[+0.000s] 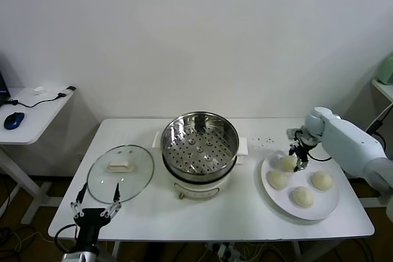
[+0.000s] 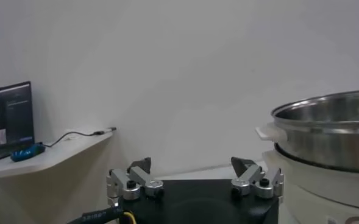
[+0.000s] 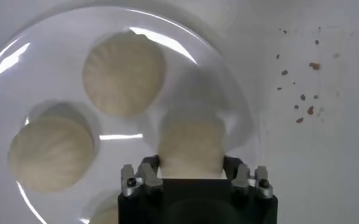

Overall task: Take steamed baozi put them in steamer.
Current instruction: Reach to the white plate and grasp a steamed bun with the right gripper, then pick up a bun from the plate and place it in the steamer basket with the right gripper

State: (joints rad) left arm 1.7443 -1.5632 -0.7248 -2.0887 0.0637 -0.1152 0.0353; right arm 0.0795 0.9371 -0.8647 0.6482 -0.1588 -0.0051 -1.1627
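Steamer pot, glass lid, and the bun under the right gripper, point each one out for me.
Steamer pot (image 1: 199, 142): head view, on its perforated floor.
Glass lid (image 1: 135, 179): head view, on the clear glass beside its white handle.
Bun (image 3: 191, 143): right wrist view, on its top between the gripper's fingers.

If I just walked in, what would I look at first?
Probably the big shiny steamer in the middle of the white table, empty inside. Next, the white plate on the robot's right with four pale baozi; the right end effector is down on the one nearest the steamer, its fingers on either side of it. A glass lid lies flat on the robot's left, near the waiting left end effector.
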